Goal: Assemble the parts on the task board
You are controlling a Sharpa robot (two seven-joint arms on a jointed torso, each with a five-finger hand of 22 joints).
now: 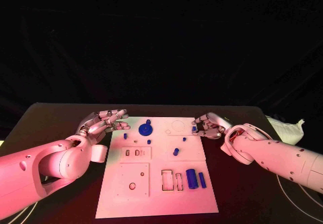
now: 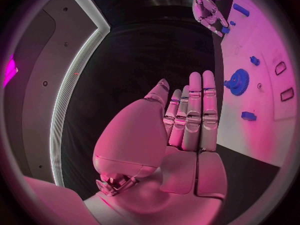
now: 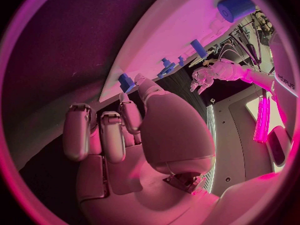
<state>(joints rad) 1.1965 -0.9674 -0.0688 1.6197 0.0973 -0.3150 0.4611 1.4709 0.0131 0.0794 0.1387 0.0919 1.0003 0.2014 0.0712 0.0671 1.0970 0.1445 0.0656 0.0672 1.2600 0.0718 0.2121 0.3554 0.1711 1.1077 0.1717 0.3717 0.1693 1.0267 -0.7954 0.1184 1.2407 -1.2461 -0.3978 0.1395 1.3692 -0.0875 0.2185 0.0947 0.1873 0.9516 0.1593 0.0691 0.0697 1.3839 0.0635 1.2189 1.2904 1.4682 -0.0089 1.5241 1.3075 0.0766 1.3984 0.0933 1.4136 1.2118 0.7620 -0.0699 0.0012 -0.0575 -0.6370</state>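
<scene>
Looking over the black tabletop [image 1: 60,116], you will find the white task board [image 1: 161,196] lying at its middle, with both arms reaching in toward the board's far end. Your left hand [image 1: 104,122] hovers just off the board's far left corner, fingers straight and side by side, holding nothing. Your right hand [image 1: 207,126] sits at the far right edge, fingers curled beside a small blue part [image 1: 194,128] that is not yet pinched at the fingertips; confirm a grip before moving, since it is small in view. Other parts lie on the board: a blue gear [image 1: 146,128] near the far left, two blue cylinders [image 1: 196,178] beside the near slots, and a small peg [image 1: 175,151] at centre. Risk: if the pinch is shallow, a fast or tilted transfer could drop the part. A low sweep of either hand could also knock loose pieces out of position.
</scene>
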